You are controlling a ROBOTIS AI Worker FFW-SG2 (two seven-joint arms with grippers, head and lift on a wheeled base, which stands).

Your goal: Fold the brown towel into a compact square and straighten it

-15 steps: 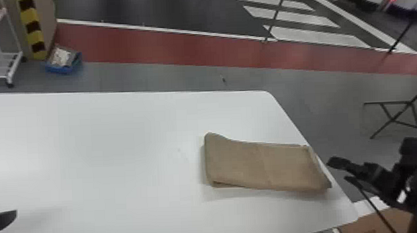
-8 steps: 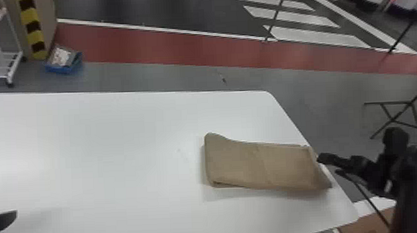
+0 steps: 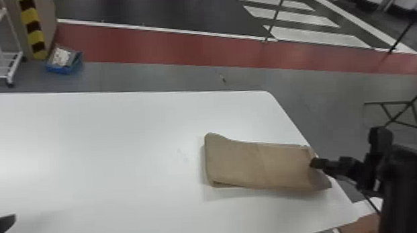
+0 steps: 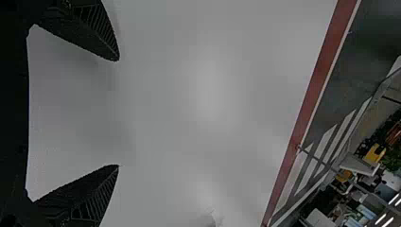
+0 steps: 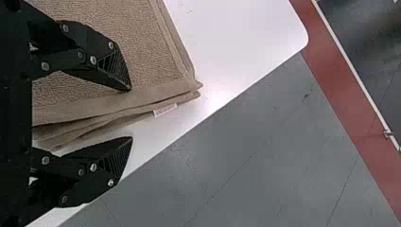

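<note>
Brown towel lies flat as a layered strip on the tabletop, its right end close along the right edge. The step in hand looks like taking that end for the last fold towards a square. The right gripper has its fingers spread around the end's layers, nothing pinched; the next move likely calls for closing on every layer, then folding leftward. The left gripper, fingers wide apart and empty, is well apart from the towel. A small pale tag sits at the hem, its print unreadable.
</note>
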